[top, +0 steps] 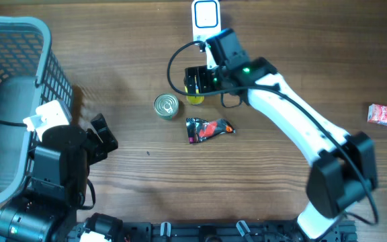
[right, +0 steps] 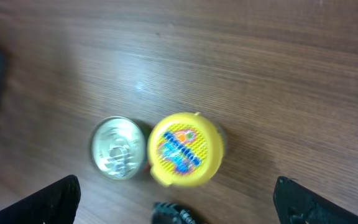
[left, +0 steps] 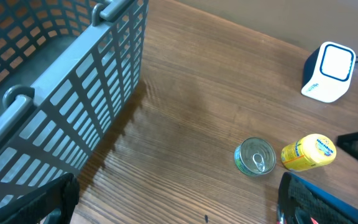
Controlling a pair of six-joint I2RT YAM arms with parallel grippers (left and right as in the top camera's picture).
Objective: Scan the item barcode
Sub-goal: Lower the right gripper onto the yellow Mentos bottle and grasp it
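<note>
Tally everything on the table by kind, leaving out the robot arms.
Basket: 1
Barcode scanner: 1
Tin can: 1
Yellow-lidded container: 1
Snack packets: 2, dark packet and red packet
Total: 6

1. L arm (top: 52,161): folded up at near-left, wrist aimed to the right.
2. L gripper (top: 106,140): jaws spread wide, nothing betw. them; fingers (left: 55,202) show only at bottom corners of its wrist view.
3. R arm (top: 294,121): stretched diagonally from near-right base twd. far centre; white forearm, green LED lit nr. wrist.
4. R gripper (top: 195,82): pointing down, jaws fully apart, holding nothing; fingertips (right: 55,199) at bottom corners of wrist view.
</note>
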